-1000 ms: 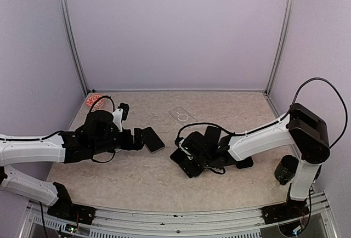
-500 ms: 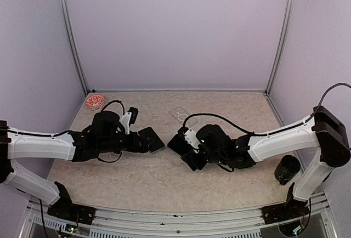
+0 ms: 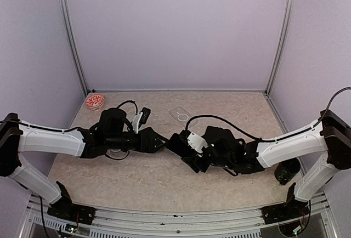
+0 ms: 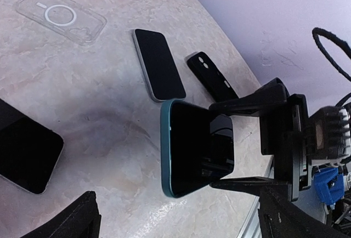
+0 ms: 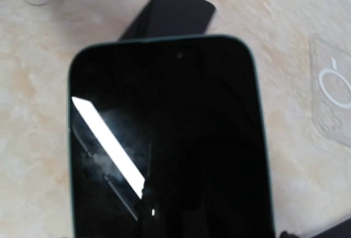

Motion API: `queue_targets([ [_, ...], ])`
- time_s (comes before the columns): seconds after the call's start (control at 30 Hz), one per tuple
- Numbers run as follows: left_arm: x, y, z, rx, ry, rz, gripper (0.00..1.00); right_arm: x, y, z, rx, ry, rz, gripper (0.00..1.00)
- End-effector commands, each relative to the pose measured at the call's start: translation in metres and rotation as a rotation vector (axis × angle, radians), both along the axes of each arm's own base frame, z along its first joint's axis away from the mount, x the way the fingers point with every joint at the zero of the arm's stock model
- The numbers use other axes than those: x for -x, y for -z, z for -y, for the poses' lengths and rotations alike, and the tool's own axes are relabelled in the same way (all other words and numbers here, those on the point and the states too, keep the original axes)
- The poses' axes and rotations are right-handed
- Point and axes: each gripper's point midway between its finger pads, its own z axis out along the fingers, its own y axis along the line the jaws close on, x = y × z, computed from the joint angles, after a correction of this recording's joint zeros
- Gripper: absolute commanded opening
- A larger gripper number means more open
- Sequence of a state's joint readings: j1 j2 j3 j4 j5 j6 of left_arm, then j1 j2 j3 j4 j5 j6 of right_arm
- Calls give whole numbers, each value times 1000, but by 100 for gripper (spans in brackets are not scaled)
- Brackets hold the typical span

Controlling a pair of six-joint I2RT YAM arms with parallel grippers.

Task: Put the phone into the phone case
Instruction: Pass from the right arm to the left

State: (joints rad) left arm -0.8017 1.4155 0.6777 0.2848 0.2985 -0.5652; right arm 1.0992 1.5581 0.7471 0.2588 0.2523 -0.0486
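1. The table [image 3: 140, 180] is my work surface. Both arms reach to its middle and meet there.
2. The right gripper [image 4: 236, 143] is clamped across the teal-rimmed phone [image 4: 194, 147] with one finger on each long edge. It appears to hold the phone clear of the table.
3. The left gripper [image 3: 156, 140] faces that phone with its fingers [image 4: 77, 221] spread wide, gripping nothing.
4. I judge this to be a handover. I should advance the left gripper straight and straddle the phone's free end. It should close squarely on the long edges, well apart from the right fingers, before the right gripper releases.
5. I cannot tell whether the teal rim is the phone's frame or a fitted case.
6. A silver-edged phone [image 4: 159, 65], a dark phone [image 4: 24, 156], a clear case [image 4: 60, 16] and a black case [image 4: 211, 76] lie flat, apart from one another.
7. Risk: the glossy rim may slip under a corner pinch.
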Motion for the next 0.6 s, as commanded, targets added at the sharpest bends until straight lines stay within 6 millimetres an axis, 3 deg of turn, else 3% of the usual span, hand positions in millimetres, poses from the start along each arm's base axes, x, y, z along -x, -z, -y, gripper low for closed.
queue_targets([
  [0.0, 1, -16, 17, 74, 70, -10, 97, 6, -44, -15, -105, -43, 121, 77],
  [0.33, 5, -13, 35, 115, 143, -75, 89, 16, -48, -23, -101, -79, 172, 77],
  [0.57, 7, -15, 43, 141, 182, -88, 66, 17, -45, -25, -88, -79, 188, 78],
])
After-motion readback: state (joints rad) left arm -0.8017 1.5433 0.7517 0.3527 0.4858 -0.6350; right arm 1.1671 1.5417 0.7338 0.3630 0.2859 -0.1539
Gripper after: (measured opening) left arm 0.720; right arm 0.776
